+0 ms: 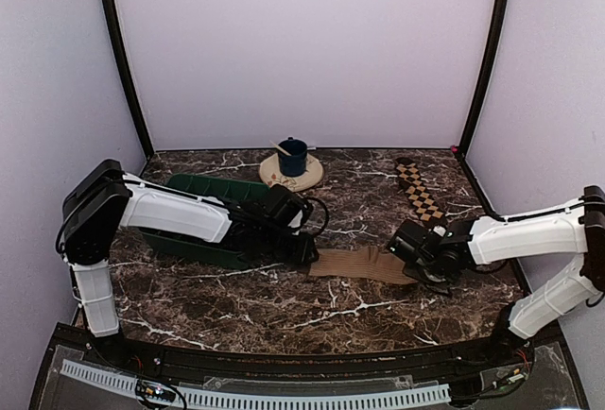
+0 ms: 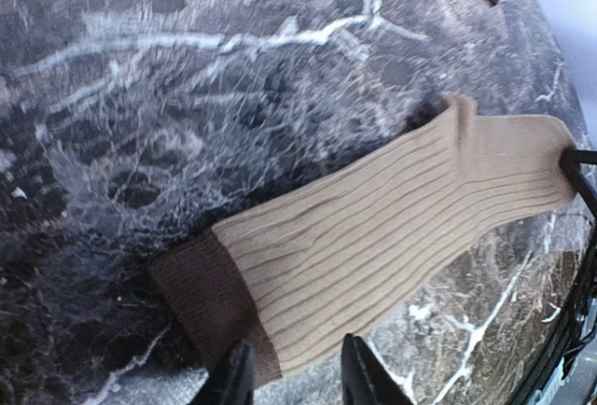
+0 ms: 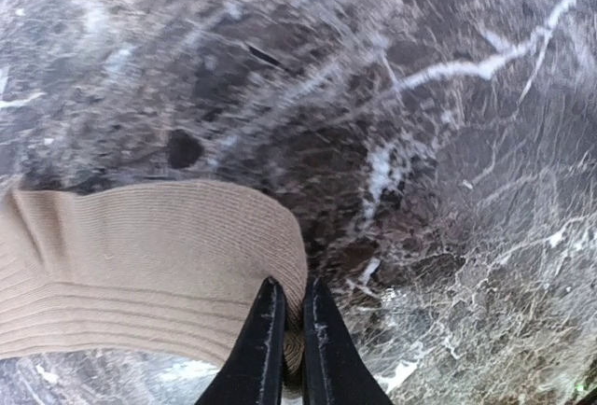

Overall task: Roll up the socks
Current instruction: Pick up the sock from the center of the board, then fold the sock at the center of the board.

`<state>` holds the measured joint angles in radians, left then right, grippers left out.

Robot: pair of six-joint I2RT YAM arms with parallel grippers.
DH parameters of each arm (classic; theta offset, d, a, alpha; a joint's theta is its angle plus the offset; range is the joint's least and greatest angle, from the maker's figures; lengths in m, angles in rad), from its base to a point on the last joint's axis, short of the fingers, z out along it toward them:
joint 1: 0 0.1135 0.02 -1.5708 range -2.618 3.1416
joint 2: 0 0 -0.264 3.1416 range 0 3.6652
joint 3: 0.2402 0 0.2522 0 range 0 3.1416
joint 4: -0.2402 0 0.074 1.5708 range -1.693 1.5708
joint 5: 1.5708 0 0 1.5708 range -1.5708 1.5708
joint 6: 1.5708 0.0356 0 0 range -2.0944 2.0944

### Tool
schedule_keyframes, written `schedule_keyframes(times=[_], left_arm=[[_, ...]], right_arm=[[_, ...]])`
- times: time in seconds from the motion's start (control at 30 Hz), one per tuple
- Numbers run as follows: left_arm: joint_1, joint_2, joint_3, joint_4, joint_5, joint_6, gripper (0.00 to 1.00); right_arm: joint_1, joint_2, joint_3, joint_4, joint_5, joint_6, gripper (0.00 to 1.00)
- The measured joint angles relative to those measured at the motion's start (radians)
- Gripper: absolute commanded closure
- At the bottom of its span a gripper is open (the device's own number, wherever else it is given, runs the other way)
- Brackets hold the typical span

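While the tan sock (image 1: 359, 264) lies flat on the counter (image 1: 284, 311), the right gripper (image 3: 292, 286) pinches its toe and the left gripper (image 2: 297, 347) straddles its cuff, jaws partly apart; checkered sock (image 1: 419, 193), green tray (image 1: 203, 186) and blue cup (image 1: 292, 157) sit behind.

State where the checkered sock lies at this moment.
In the top view, the checkered sock lies flat at the right rear of the table, just beyond the right arm and right of the blue cup.

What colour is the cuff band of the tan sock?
The cuff is dark brown; clearest in the left wrist view.
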<state>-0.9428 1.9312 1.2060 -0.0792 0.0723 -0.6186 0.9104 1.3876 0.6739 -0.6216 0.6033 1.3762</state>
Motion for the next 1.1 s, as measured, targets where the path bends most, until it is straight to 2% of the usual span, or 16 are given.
schedule_keyframes(times=[0.1, 0.37, 1.1], left_arm=[[0.0, -0.048, -0.008, 0.002, 0.0, 0.0, 0.59], [0.0, -0.172, -0.05, 0.019, -0.037, 0.006, 0.59], [0.0, -0.339, -0.228, 0.024, -0.238, 0.016, 0.63]], right_arm=[[-0.001, -0.001, 0.041, -0.021, 0.008, -0.026, 0.92], [0.007, 0.029, 0.19, -0.035, 0.019, -0.122, 0.92], [0.182, 0.443, 0.691, -0.091, 0.013, -0.251, 0.89]])
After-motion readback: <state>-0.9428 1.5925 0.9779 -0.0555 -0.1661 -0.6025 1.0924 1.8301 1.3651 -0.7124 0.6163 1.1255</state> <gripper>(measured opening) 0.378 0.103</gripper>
